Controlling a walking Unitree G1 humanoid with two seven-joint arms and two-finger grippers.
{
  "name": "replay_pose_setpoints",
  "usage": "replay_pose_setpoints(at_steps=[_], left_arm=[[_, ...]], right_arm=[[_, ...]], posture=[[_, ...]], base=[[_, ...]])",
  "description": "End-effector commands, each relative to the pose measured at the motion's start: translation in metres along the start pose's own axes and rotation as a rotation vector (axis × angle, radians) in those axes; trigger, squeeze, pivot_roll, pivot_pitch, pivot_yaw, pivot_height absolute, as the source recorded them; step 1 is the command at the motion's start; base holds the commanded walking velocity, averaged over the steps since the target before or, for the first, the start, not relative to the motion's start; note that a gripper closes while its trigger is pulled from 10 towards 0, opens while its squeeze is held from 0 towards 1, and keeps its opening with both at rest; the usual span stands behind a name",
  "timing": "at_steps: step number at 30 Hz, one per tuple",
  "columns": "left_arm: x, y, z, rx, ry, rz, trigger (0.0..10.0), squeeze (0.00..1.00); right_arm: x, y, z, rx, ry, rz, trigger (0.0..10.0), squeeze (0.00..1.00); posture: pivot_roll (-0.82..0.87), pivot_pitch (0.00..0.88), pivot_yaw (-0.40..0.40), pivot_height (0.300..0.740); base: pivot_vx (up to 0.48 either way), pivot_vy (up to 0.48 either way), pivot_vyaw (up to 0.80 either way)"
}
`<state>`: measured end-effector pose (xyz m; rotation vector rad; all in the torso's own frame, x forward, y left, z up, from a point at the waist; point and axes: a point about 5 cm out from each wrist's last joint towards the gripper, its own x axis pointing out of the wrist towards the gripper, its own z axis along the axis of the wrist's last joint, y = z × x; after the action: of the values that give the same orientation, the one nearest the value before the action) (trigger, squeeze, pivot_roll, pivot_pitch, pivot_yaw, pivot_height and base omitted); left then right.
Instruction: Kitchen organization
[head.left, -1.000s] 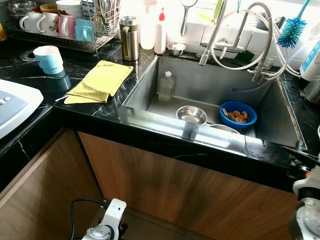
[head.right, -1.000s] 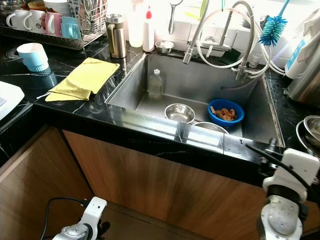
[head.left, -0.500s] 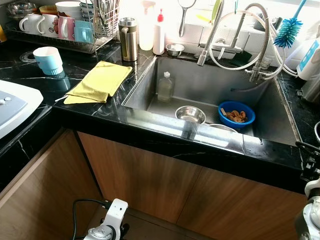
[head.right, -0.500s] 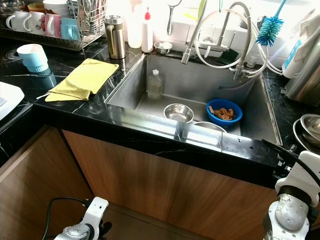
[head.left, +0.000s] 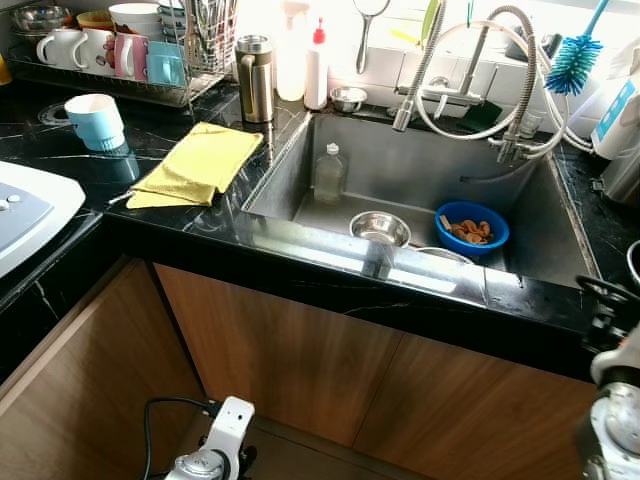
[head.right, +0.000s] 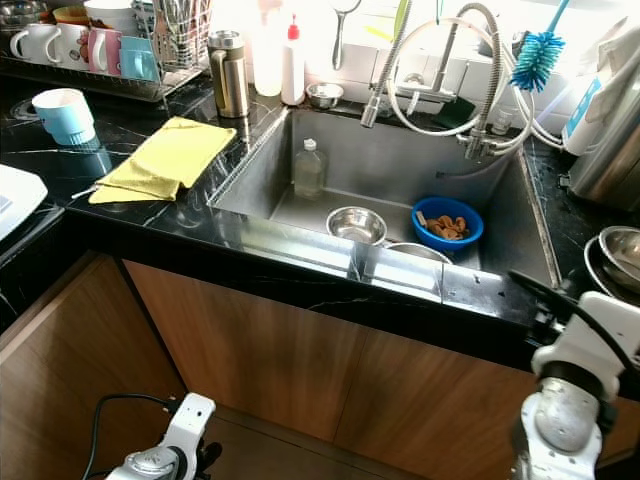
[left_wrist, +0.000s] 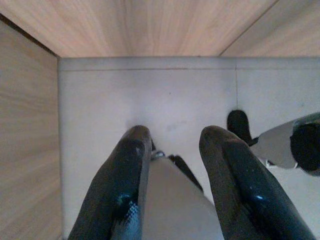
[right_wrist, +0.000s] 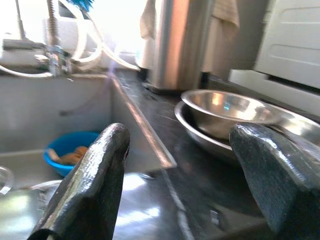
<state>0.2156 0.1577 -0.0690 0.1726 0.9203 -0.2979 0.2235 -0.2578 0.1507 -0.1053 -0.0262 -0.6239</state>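
Currently the right gripper spreads wide and empty near stacked steel bowls on the black marble counter; left gripper hangs narrowly parted, empty.

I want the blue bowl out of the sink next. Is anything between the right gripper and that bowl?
Only the sink's right rim lies between; the right gripper, open, sits low at the counter's front edge. Nothing covers the blue bowl.

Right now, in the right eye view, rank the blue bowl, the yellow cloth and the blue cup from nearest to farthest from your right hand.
From the right hand, at the counter's front right edge:
1. Blue bowl, in the sink's right side.
2. Yellow cloth, on the counter left of the sink.
3. Blue cup, farther left on the counter.
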Motion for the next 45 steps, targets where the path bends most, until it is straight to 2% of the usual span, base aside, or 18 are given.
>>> replay_pose_setpoints(at_steps=[1,10,21,27,31,45], left_arm=[[0.001,-0.001,0.002,0.002,0.002,-0.003,10.0,0.0],[0.001,-0.001,0.003,-0.006,0.0,0.001,10.0,0.0],[0.001,0.0,0.004,-0.009,0.001,0.005,10.0,0.0],[0.001,0.0,0.003,-0.009,0.003,0.006,10.0,0.0],[0.001,0.0,0.003,-0.011,0.004,0.007,10.0,0.0],[0.0,0.001,0.0,-0.008,0.01,0.008,10.0,0.0]], right_arm=[[0.0,-0.001,0.002,0.012,-0.008,0.003,10.0,0.0],[0.001,0.007,0.003,0.004,-0.009,0.047,10.0,0.0],[0.002,0.014,0.007,0.02,-0.03,0.084,10.0,0.0],[0.004,0.015,0.005,0.026,-0.012,0.084,10.0,0.0],[0.005,0.015,0.006,0.033,-0.017,0.071,10.0,0.0],[0.009,0.014,0.004,0.021,-0.008,0.061,10.0,0.0]], posture=[[0.14,0.059,-0.076,0.732],[0.15,0.063,-0.083,0.732],[0.14,0.07,-0.08,0.732],[0.14,0.072,-0.079,0.732],[0.14,0.068,-0.081,0.732],[0.14,0.053,-0.081,0.732]], base=[[0.0,0.0,-0.79],[0.0,0.0,-0.76],[0.0,0.0,0.0],[0.0,0.0,0.0],[0.0,0.0,-0.8],[0.0,0.0,0.0]])
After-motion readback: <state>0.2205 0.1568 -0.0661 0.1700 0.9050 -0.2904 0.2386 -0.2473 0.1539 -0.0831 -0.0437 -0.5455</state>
